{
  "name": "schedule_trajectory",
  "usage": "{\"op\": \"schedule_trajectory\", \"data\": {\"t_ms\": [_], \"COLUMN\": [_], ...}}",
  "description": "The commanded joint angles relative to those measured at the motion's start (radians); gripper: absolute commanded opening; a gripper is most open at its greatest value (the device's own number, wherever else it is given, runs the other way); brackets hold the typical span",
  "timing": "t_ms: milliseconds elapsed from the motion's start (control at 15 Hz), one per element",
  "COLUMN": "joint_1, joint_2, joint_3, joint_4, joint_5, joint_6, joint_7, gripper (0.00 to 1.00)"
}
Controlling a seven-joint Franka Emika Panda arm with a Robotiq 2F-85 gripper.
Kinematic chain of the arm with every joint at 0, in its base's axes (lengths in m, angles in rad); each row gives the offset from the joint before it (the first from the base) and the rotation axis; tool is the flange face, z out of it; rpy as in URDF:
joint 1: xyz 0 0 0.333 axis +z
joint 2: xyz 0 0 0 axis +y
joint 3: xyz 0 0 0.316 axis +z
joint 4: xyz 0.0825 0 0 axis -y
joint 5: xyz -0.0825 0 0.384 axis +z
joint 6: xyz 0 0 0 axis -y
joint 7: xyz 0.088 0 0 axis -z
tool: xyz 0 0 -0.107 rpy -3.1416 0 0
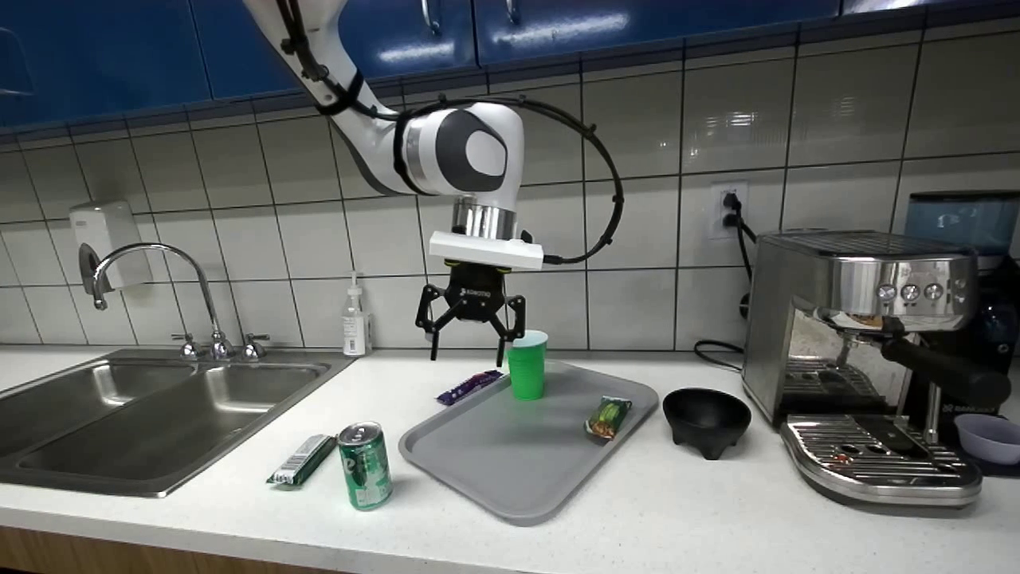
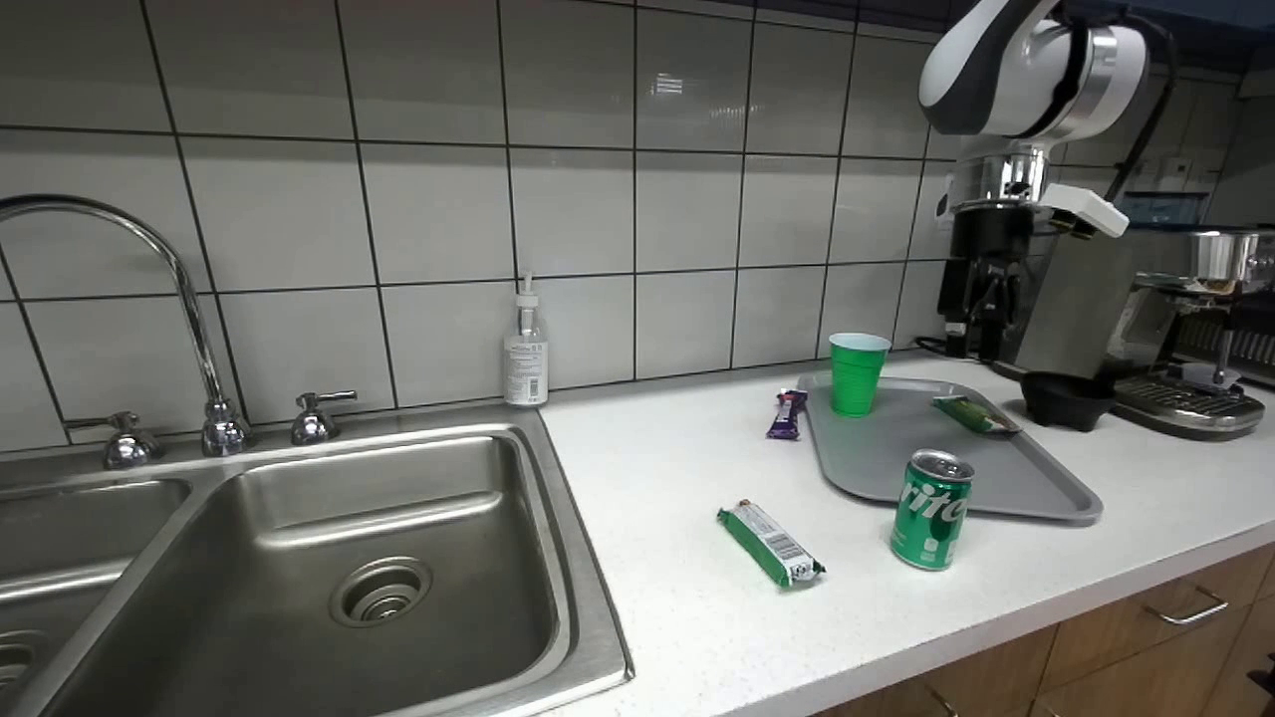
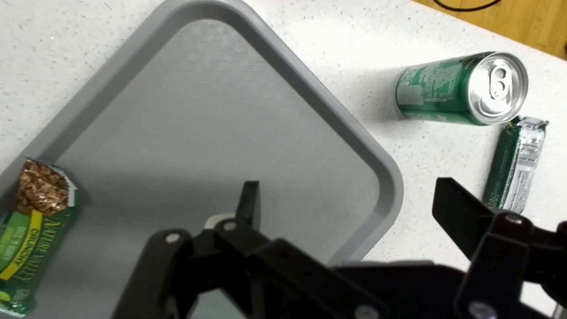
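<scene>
Wrist view shows the gray tray reaching under the claw, which gapes wide with nothing between its fingertips. In both exterior views a green cup stands upright on that tray, near the claw and, as I judge it, untouched. One green snack bar lies on the tray as well. Off it, on the counter, are a soda can, a second green bar and a purple bar by the tray's edge. Nothing is lifted yet.
</scene>
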Motion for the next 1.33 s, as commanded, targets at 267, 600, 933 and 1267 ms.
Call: {"op": "schedule_trajectory", "data": {"t_ms": [267, 600, 933, 1267], "joint_1": [0.062, 0.101, 0.138, 0.164], "joint_2": [-0.103, -0.145, -0.176, -0.189], "joint_3": [0.012, 0.024, 0.039, 0.045], "joint_4": [-0.147, -0.22, -0.291, -0.352], "joint_5": [-0.048, -0.076, -0.102, -0.101], "joint_6": [0.003, 0.005, 0.035, 0.132], "joint_7": [-0.068, -0.094, -0.092, -0.082], "gripper": [1.0, 1.0, 1.0, 1.0]}}
